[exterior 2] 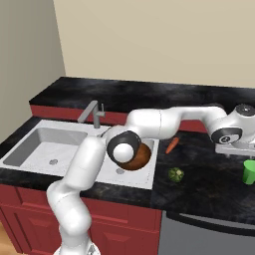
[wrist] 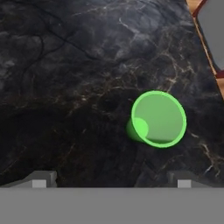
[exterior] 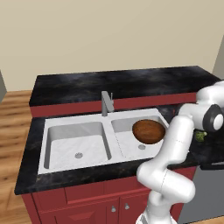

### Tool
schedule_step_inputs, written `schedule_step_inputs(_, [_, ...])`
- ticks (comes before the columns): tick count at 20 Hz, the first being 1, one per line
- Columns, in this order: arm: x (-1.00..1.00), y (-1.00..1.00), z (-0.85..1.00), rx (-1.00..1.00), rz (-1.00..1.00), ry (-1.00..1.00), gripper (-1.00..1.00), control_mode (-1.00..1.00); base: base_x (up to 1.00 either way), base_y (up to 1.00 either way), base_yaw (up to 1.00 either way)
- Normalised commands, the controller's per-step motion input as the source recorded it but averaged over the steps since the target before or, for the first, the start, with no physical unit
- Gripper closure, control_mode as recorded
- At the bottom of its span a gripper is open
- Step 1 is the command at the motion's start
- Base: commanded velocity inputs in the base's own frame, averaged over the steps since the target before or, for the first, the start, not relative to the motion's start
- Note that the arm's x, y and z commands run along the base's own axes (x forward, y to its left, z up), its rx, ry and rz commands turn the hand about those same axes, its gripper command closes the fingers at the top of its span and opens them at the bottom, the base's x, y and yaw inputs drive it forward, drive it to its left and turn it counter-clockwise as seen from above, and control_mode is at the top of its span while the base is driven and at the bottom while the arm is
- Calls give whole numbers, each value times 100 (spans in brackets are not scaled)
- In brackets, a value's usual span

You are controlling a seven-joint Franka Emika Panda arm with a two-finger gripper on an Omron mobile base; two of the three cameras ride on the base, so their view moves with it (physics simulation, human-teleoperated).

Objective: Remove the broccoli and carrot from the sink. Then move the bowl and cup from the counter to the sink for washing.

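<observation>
Sink [exterior: 74, 131] first: left basin bare, right basin now holds the bowl [exterior: 148, 131], reddish-brown, tilted against the basin wall near the drain. From the right base view the bowl [exterior 2: 139, 157] sits partly behind the arm's elbow. So bowl step reads as done. Counter [exterior 2: 209, 179] to the right of the sink carries both vegetables, out of the basins: carrot [exterior 2: 172, 145] lying just beside the sink's right rim, broccoli [exterior 2: 175, 174] a little nearer the front edge, the two apart from each other. The broccoli [exterior: 200, 136] also peeks out behind the forearm in the left base view. Removal step judged complete. Left to do: the cup [exterior 2: 248, 172], bright green, upright on the counter at far right, well clear of the vegetables. Gripper [exterior 2: 234, 148] hangs above the counter, close to the cup and slightly back-left of it. Hand view looks down into the cup [wrist: 158, 119], open mouth up, lying ahead of the gripper [wrist: 111, 178] and offset toward the right fingertip. Jaws spread fully wide, nothing between them, no contact with the cup yet.
</observation>
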Motion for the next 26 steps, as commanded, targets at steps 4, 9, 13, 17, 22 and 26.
schedule_step_inputs(4, [12, -13, -9, 0, 1, 7, -100, -100, 0, 0, 0])
schedule_step_inputs(9, [11, -14, -8, 0, 2, 9, -100, -100, 0, 0, 0])
schedule_step_inputs(13, [14, -9, -10, 2, 4, 4, -100, -100, 0, 0, 0])
schedule_step_inputs(17, [17, -12, -11, 2, 5, 0, -100, -100, 0, 0, 0])
schedule_step_inputs(22, [13, -16, -8, 1, 4, 1, -100, -100, 0, 0, 0])
schedule_step_inputs(26, [10, -17, -9, 0, 2, 2, -100, -100, 0, 0, 0])
